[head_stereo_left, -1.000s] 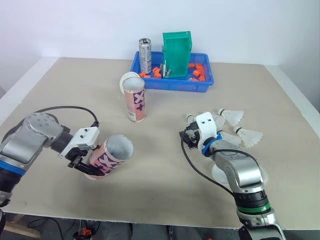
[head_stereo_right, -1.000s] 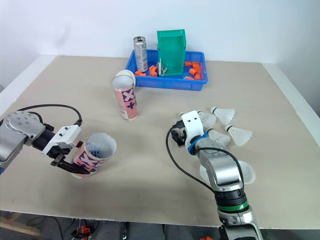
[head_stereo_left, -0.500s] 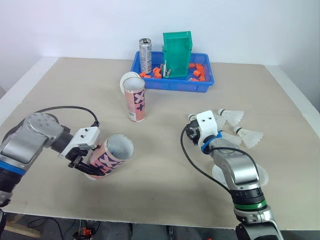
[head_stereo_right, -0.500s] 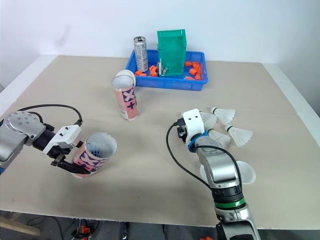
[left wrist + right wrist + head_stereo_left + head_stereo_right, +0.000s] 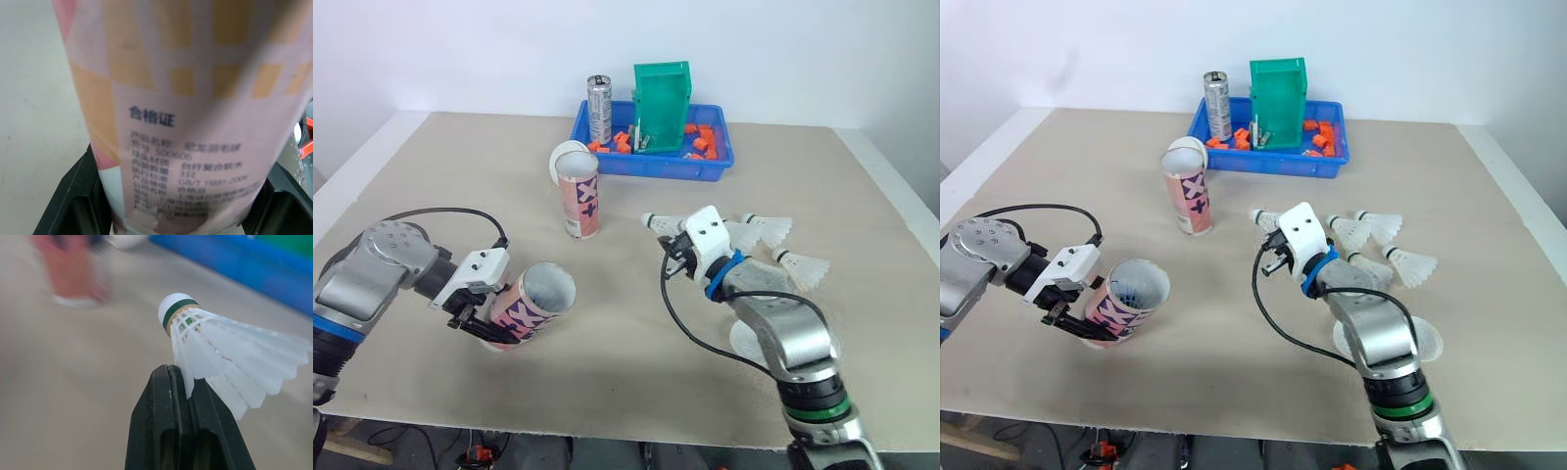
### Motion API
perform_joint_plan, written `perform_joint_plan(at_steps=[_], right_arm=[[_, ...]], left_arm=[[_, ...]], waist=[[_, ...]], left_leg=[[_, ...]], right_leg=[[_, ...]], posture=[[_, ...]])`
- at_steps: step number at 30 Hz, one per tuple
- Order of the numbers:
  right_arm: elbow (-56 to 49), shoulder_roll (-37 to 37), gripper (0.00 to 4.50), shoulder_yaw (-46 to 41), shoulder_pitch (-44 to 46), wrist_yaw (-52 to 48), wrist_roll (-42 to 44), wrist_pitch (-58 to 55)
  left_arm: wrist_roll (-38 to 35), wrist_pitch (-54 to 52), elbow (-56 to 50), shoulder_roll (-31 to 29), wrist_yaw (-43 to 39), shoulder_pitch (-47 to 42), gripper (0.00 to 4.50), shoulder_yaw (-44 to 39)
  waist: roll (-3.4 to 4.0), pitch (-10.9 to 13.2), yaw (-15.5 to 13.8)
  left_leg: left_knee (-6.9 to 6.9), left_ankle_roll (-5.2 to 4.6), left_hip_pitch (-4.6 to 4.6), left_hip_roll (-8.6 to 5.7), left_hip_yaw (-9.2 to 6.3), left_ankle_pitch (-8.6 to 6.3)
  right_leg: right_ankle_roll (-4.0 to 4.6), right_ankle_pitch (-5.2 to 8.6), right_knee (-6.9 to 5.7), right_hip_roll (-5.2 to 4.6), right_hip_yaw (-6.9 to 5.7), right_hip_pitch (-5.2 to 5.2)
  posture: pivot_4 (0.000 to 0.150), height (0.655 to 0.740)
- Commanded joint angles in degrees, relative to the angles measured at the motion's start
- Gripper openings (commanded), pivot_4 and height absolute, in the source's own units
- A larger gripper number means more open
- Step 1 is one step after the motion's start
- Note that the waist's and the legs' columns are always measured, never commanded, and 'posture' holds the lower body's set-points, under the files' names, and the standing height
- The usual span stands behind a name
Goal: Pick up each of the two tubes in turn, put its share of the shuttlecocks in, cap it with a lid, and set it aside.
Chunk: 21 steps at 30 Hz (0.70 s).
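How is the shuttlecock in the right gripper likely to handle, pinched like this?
Probably very light: the right gripper holds the shuttlecock by a thin pinch on its feather skirt alone. The skirt looks thin and open-latticed, so a hard squeeze could bend it. Gripped at the skirt's edge with the cork head sticking out, it may swivel.

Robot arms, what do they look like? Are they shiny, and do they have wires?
Yes! Both are shiny silver-grey metal with rounded joints. The left arm has a blue band; the right arm has a green ring and a blue band. Each wrist carries a white block and a looping black cable. The left gripper and right gripper each have two black fingers.
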<state>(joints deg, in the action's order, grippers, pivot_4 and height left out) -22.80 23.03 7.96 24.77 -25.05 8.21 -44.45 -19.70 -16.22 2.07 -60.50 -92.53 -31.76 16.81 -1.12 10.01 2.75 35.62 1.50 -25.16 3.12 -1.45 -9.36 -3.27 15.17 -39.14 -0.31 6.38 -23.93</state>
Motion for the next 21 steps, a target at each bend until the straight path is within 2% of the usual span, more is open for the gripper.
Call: perform_joint_plan(at_steps=[1, 5, 9, 13, 21], right_arm=[[-7.6, 7.4, 0.06, -0.5, 2.7, -13.0, 5.1, 6.1], [-8.7, 14.6, 0.06, 0.2, 4.6, -23.6, 7.8, 12.7], [-6.7, 20.7, 0.06, 4.0, 11.5, -39.7, 10.0, 21.0], [-1.5, 17.8, 0.06, 8.0, 17.9, -41.6, 7.4, 25.0], [3.8, 13.0, 0.06, 11.9, 24.9, -47.4, 7.6, 29.4]], left_arm=[[0.5, 0.1, -0.4, 0.4, 0.0, 0.1, 2.91, 0.5], [0.7, 0.4, 0.1, 0.5, 0.0, -0.3, 2.91, 0.8], [0.7, 0.6, 0.3, 0.6, 0.0, -0.7, 2.91, 1.0], [0.8, 0.6, 0.5, 0.7, 0.0, -0.9, 2.91, 1.0], [0.8, 0.0, 0.0, 0.6, 0.0, -0.6, 2.91, 0.5]], waist=[[0.02, 0.0, 0.0], [0.01, 0.0, 0.0], [0.11, 0.1, 0.0], [0.09, 0.1, 0.0], [0.10, 0.1, -0.2]], left_leg=[[0.00, 0.00, 0.00, 0.00, 0.00, 0.00], [-0.01, 0.00, 0.06, 0.02, -0.02, 0.00], [0.06, 0.00, 0.06, -0.01, 0.02, 0.00], [0.10, 0.00, 0.12, 0.06, 0.05, 0.00], [0.10, 0.01, 0.03, 0.06, 0.04, 0.01]], right_leg=[[0.00, 0.00, 0.01, 0.00, 0.00, 0.00], [0.04, 0.02, 0.01, 0.02, -0.02, 0.03], [0.00, -0.01, 0.01, -0.03, -0.01, 0.04], [0.05, -0.06, 0.01, 0.00, -0.03, 0.05], [0.04, -0.04, 0.02, 0.00, -0.04, 0.01]], posture=[[0.150, 0.7362], [0.150, 0.7362], [0.150, 0.7362], [0.150, 0.7362], [0.150, 0.7362]])
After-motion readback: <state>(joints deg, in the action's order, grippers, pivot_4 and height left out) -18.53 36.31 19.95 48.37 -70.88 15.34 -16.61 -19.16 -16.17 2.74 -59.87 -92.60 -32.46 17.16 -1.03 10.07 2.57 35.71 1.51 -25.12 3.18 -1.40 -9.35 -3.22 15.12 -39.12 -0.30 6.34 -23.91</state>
